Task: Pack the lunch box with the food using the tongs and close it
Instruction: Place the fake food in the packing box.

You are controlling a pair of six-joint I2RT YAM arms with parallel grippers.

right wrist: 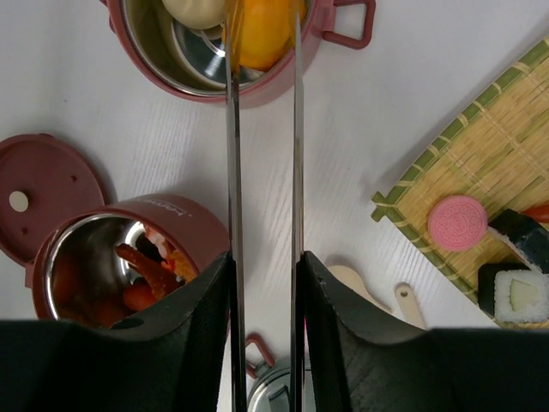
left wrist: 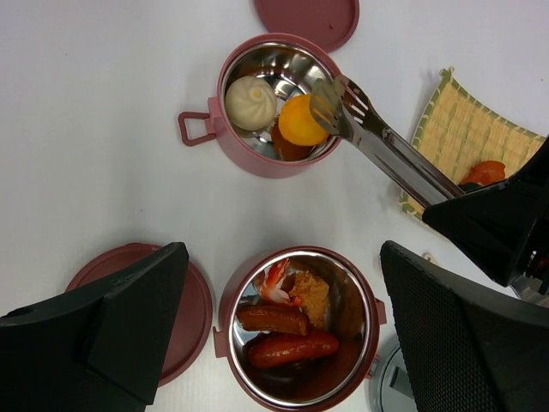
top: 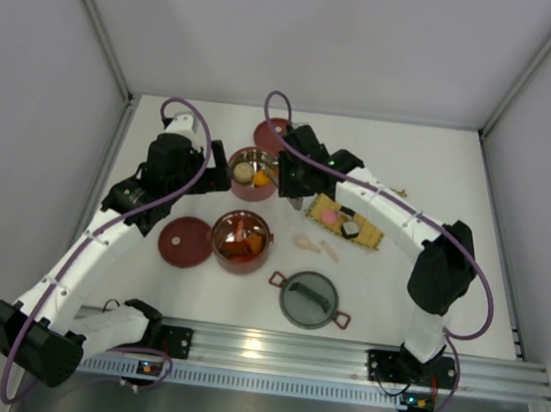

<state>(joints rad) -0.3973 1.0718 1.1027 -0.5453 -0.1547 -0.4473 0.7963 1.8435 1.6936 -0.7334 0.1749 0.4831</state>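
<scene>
We see a white table (top: pixel 441 166) walled in by pale panels. The lunch box lies apart on it: the far bowl (left wrist: pixel 257 163) and the near bowl (right wrist: pixel 171 215) both stand uncovered. One flat red lid (top: pixel 184 242) rests just beside the near bowl, a second red lid (left wrist: pixel 307 15) lies behind the far bowl, and the grey domed lid (top: pixel 308 301) sits near the arm bases.

The right gripper (right wrist: pixel 263 266) pinches the tongs (left wrist: pixel 390 154) by their two thin arms. Their tips reach over the far bowl with an orange piece (left wrist: pixel 300 122) between them, next to a white bun (left wrist: pixel 250 102); we cannot tell whether the tips squeeze it. The left gripper (left wrist: pixel 280 256) hangs just left of the far bowl with its jaws spread wide and holds nothing.

Sausages (left wrist: pixel 296 348) and other pieces fill the near bowl. A pink round piece (right wrist: pixel 457 222) and sushi (right wrist: pixel 515 292) lie on the straw mat (right wrist: pixel 480 163).
</scene>
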